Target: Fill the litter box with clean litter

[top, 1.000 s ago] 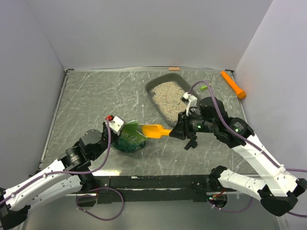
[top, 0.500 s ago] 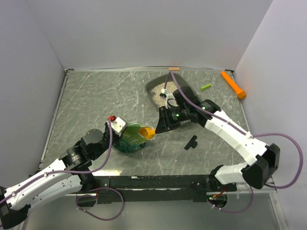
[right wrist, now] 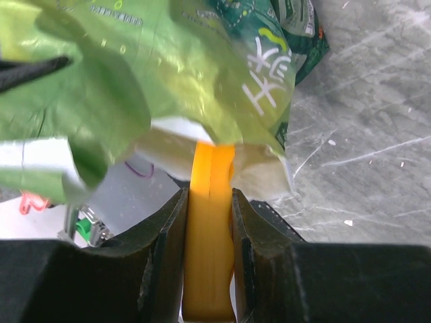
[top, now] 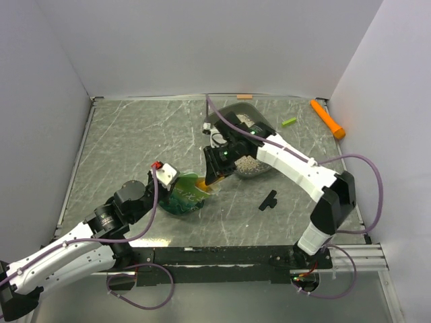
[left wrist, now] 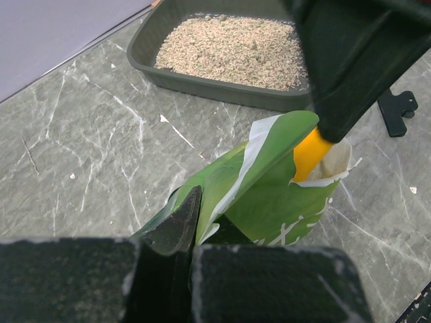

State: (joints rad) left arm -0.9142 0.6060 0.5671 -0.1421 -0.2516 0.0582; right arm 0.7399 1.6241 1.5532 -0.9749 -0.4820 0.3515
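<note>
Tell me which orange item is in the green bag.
The orange-yellow plastic scoop, held by the right tool; the orange cylinder lies alone at far right.

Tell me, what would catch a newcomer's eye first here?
The crinkled green bag near the middle of the table, pinched by the left pincer, with the right pincer holding a yellow scoop in its mouth. Just behind sits a grey tray holding pale litter.
</note>
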